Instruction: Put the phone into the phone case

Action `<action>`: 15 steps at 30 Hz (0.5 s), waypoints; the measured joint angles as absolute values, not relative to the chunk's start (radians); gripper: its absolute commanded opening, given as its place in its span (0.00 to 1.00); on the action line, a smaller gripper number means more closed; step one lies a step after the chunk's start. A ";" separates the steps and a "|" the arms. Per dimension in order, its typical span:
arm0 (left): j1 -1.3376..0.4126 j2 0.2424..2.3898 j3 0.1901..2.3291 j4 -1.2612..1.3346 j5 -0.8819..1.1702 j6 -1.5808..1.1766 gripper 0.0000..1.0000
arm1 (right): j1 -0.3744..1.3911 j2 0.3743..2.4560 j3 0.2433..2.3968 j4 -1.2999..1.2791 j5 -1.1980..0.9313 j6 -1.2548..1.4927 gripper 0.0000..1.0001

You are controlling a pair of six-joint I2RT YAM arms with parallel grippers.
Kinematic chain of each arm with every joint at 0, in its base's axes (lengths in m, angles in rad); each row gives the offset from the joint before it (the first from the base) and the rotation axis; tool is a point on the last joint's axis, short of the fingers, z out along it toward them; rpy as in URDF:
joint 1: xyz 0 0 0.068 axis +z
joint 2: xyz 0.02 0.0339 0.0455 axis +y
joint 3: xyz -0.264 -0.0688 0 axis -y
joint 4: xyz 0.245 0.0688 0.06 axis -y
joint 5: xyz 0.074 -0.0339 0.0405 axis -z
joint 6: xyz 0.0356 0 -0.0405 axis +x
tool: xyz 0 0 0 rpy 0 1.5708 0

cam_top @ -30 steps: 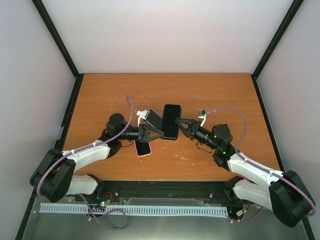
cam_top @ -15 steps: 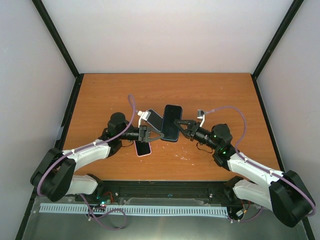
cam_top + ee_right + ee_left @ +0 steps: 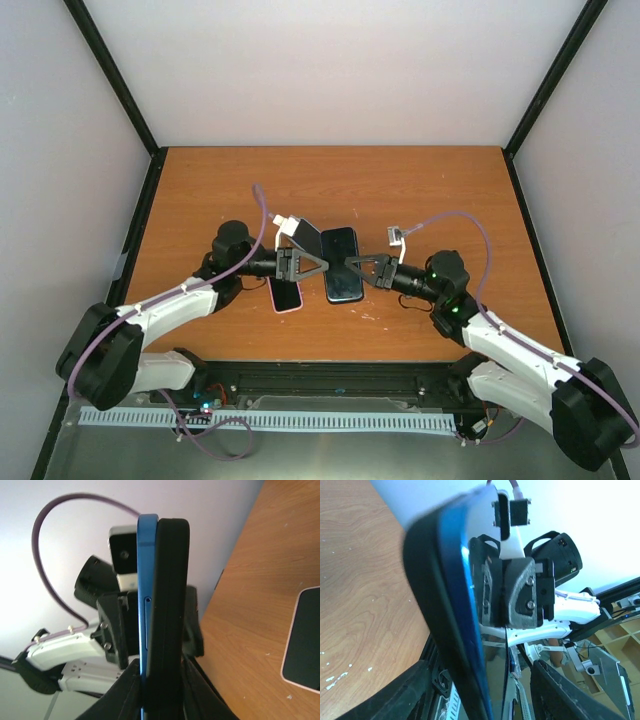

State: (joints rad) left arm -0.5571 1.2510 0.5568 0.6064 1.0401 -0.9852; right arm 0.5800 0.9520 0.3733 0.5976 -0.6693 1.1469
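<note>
Wooden tabletop sat below: your right gripper was clamped across phone and phone case in mid-air; left gripper, I couldn't tell. Uneven squeezing could have slipped the pair loose.

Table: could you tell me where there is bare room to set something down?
The table is bare across its far half to the back wall and along its left and right edges. The near middle is crowded: left claw and right claw meet at the phone, a pink phone lying by the left one.
</note>
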 measured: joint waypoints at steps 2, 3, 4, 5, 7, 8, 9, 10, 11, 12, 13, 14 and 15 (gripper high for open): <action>-0.556 1.252 0.569 0.607 1.040 -0.991 0.57 | 0.586 0.928 0.373 0.584 -0.690 1.137 0.17; -0.556 1.252 0.574 0.611 1.040 -0.994 0.57 | 0.590 0.916 0.373 0.579 -0.697 1.133 0.17; -0.556 1.252 0.581 0.615 1.039 -1.000 0.58 | 0.594 0.901 0.374 0.573 -0.706 1.129 0.17; -0.556 1.252 0.586 0.623 1.037 -1.006 0.58 | 0.597 0.887 0.374 0.566 -0.713 1.125 0.17; -0.552 1.252 0.589 0.652 1.036 -1.029 0.57 | 0.601 0.866 0.373 0.561 -0.719 1.124 0.17; -0.549 1.254 0.588 0.674 1.036 -1.047 0.57 | 0.602 0.859 0.373 0.561 -0.720 1.124 0.17; -0.546 1.255 0.588 0.700 1.035 -1.068 0.56 | 0.602 0.854 0.373 0.563 -0.721 1.126 0.17; -0.544 1.256 0.586 0.730 1.035 -1.089 0.56 | 0.602 0.851 0.372 0.566 -0.722 1.127 0.17; -0.541 1.258 0.584 0.762 1.035 -1.110 0.56 | 0.603 0.849 0.370 0.568 -0.723 1.131 0.17; -0.539 1.259 0.582 0.794 1.034 -1.132 0.55 | 0.603 0.847 0.366 0.573 -0.723 1.134 0.17; -0.538 1.259 0.579 0.826 1.034 -1.156 0.54 | 0.603 0.845 0.363 0.574 -0.723 1.138 0.17; -0.538 1.259 0.577 0.847 1.033 -1.172 0.53 | 0.603 0.844 0.359 0.574 -0.723 1.141 0.17; -0.538 1.259 0.576 0.867 1.033 -1.190 0.51 | 0.603 0.843 0.356 0.573 -0.723 1.142 0.17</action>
